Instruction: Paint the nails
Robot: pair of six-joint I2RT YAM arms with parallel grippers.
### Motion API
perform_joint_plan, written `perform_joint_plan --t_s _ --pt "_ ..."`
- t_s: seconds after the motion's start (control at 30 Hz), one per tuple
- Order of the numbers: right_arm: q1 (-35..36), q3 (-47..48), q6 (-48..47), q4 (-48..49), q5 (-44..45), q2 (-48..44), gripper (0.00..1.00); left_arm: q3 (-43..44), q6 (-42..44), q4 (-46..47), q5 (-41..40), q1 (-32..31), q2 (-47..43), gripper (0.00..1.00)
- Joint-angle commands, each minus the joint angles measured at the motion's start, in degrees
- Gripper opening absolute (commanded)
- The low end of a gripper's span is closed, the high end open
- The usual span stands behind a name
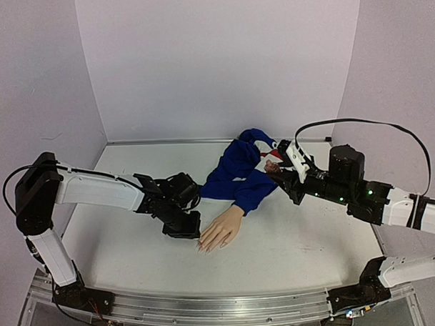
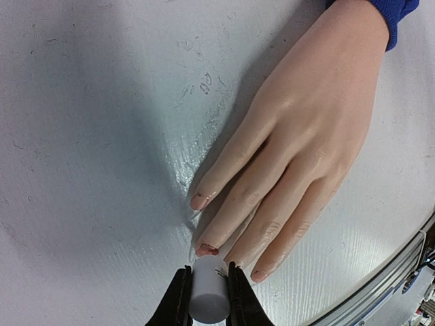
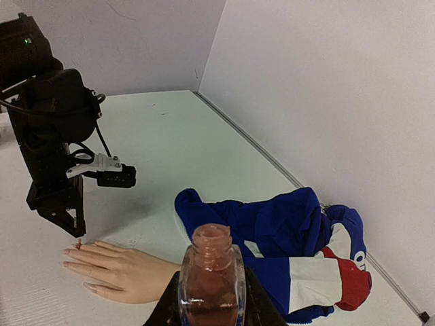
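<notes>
A beige mannequin hand [image 1: 221,229] lies palm down on the white table, its wrist in a blue sleeve [image 1: 239,173]. My left gripper [image 2: 209,291] is shut on a white brush cap [image 2: 209,293] right at the fingertips. The cap's front end sits against the nail [image 2: 206,249] of one middle finger, which shows dark pink colour. Two neighbouring nails [image 2: 199,201] [image 2: 259,276] look pale with faint marks. My right gripper [image 3: 211,302] is shut on an uncapped polish bottle [image 3: 211,278] of pinkish liquid, held upright above the blue jacket. The brush itself is hidden behind the cap.
The sleeve belongs to a crumpled blue, white and red jacket [image 1: 257,158] at the back centre of the table. White walls enclose the table on three sides. A metal rail [image 1: 230,309] runs along the near edge. In the right wrist view the left arm [image 3: 54,136] stands over the hand [image 3: 119,272].
</notes>
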Motion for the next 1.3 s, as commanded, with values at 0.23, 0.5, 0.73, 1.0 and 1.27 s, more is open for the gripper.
perform_joint_plan --t_s 0.23,0.5,0.73,1.0,1.27 --pt "-0.3 0.7 0.6 4.1 -0.8 -0.7 0.00 -1.0 -1.3 -0.8 -1.1 -0.1 -2.9 0.00" --pt "-0.3 0.7 0.7 4.1 -0.9 -0.6 0.00 -1.4 -1.5 -0.9 -1.3 -0.1 -3.1 0.00" --pt "-0.3 0.8 0.7 4.1 -0.9 -0.5 0.00 -2.2 -2.0 -0.8 -1.4 -0.1 -3.7 0.00" --pt "-0.3 0.8 0.8 4.1 -1.0 -0.4 0.00 -2.2 -1.9 -0.7 -1.7 -0.1 -4.1 0.00" --pt "-0.3 0.8 0.8 4.1 -1.0 -0.2 0.00 -4.0 -1.8 0.3 -4.5 -0.8 -8.3 0.00"
